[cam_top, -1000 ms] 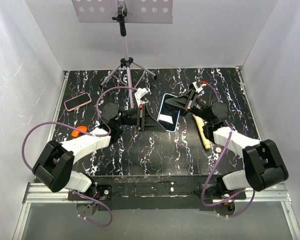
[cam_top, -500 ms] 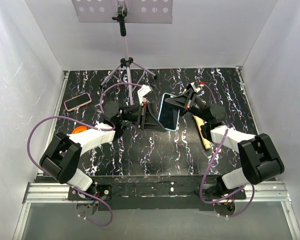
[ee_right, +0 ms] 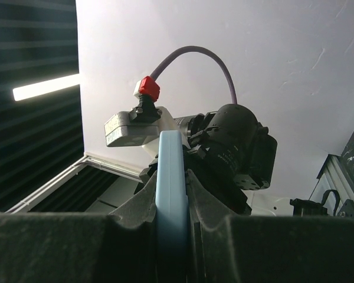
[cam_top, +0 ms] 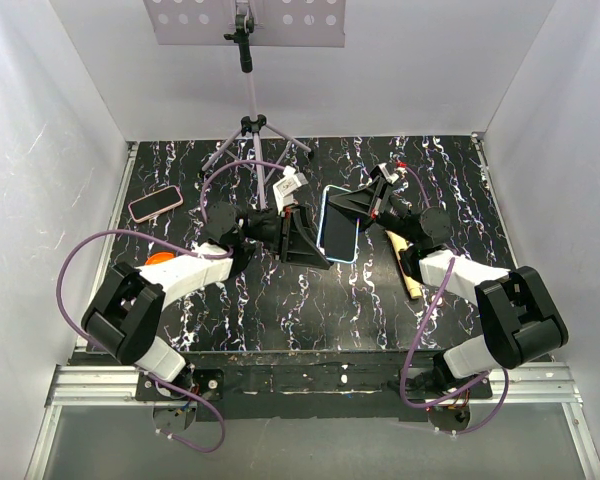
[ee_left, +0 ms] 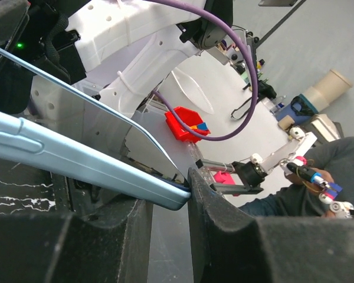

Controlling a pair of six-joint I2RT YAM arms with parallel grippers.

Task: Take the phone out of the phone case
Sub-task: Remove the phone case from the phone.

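A phone in a light blue case (cam_top: 338, 224) is held up off the table between my two grippers, with its dark screen toward the top camera. My right gripper (cam_top: 368, 204) is shut on the case's right edge. The right wrist view shows the blue edge (ee_right: 169, 153) squeezed between both fingers of the right gripper (ee_right: 171, 180). My left gripper (cam_top: 306, 233) is at the phone's left side. In the left wrist view the case corner (ee_left: 165, 193) sits between the jaws of the left gripper (ee_left: 169, 200), pressed against the right finger (ee_left: 212, 224).
A pink phone (cam_top: 155, 204) lies at the far left of the marbled table (cam_top: 310, 310). An orange object (cam_top: 158, 262) sits by the left arm. A tripod (cam_top: 252, 130) stands at the back centre. A yellow-handled tool (cam_top: 404, 262) lies under the right arm.
My left gripper is still at the phone's left edge and closed on its corner. The phone has tilted up slightly. The right gripper has kept its hold.
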